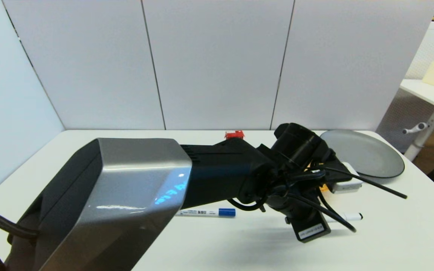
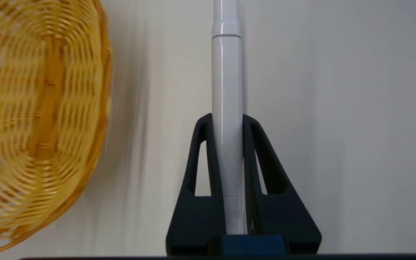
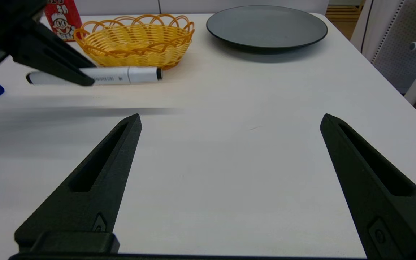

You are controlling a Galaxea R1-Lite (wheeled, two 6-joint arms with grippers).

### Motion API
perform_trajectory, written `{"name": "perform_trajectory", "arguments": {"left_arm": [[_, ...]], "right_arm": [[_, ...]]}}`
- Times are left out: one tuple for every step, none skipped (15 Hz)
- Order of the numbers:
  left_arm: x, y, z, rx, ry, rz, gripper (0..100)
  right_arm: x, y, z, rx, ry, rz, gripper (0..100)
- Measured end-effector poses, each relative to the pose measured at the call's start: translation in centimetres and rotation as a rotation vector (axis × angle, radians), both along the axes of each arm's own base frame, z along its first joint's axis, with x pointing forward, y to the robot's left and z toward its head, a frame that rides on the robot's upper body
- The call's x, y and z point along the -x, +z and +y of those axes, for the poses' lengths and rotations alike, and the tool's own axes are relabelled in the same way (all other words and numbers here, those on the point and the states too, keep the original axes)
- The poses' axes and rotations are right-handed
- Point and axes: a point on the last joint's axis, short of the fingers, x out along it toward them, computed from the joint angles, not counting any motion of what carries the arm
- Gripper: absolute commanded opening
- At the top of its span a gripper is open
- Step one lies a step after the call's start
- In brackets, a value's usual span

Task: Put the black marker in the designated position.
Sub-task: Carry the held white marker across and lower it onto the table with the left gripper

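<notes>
A white table (image 3: pixel 229 162) stands before pale partition panels, and part of the head view is filled by the left arm, reaching across from the robot's left. On the far right of the table a round dark grey plate (image 3: pixel 267 25) is seen, and just beside it a woven yellow wicker basket (image 3: pixel 135 38) with a looped rim. Behind the basket a small red printed carton (image 3: pixel 63 18) is partly shown. A thicker white marker with a blue cap (image 1: pixel 206 212) lies flat on the near side of the arm.

The black marker (image 2: pixel 227 108), a slim white glossy barrel with a small dark end, is held level above the table just in front of the basket, apart from it. It is pinched between the 2 black fingers of the left gripper (image 2: pixel 227 126), which are pressed against the barrel from both sides, the hold lying on the main barrel with 1 long end projecting beyond the fingertips. The right gripper (image 3: pixel 229 121) hovers low over bare table near the robot, its fingers spread wide and nothing between them.

The marker is judged light and stiff, so little force should be needed, but its smooth round plastic is likely slippery and may roll or slide along its axis in the pads. A hold nearer the middle of the barrel is judged steadier than 1 at the cap seam.
</notes>
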Motion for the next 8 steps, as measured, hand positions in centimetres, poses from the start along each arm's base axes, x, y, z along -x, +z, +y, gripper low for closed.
{"name": "perform_trajectory", "arguments": {"left_arm": [[-0.1,-0.5,-0.2,-0.008,0.000,0.005,0],[-0.2,-1.0,-0.3,-0.015,0.001,0.010,0],[-0.3,-1.4,-0.4,-0.019,0.002,0.012,0],[-0.4,-1.6,-0.5,-0.018,0.002,0.012,0],[-0.4,-1.8,-0.6,-0.018,0.002,0.012,0],[-0.4,-1.9,-0.6,-0.019,0.001,0.013,0],[-0.4,-1.9,-0.6,-0.020,0.001,0.014,0],[-0.4,-2.0,-0.6,-0.020,0.002,0.014,0]], "right_arm": [[0.0,0.0,0.0,0.000,0.000,0.000,100],[0.0,0.0,0.0,0.000,0.000,0.000,100],[0.0,0.0,0.0,0.000,0.000,0.000,100],[0.0,0.0,0.0,0.000,0.000,0.000,100],[0.0,0.0,0.0,0.000,0.000,0.000,100],[0.0,0.0,0.0,0.000,0.000,0.000,100],[0.0,0.0,0.0,0.000,0.000,0.000,100],[0.0,0.0,0.0,0.000,0.000,0.000,100]]}}
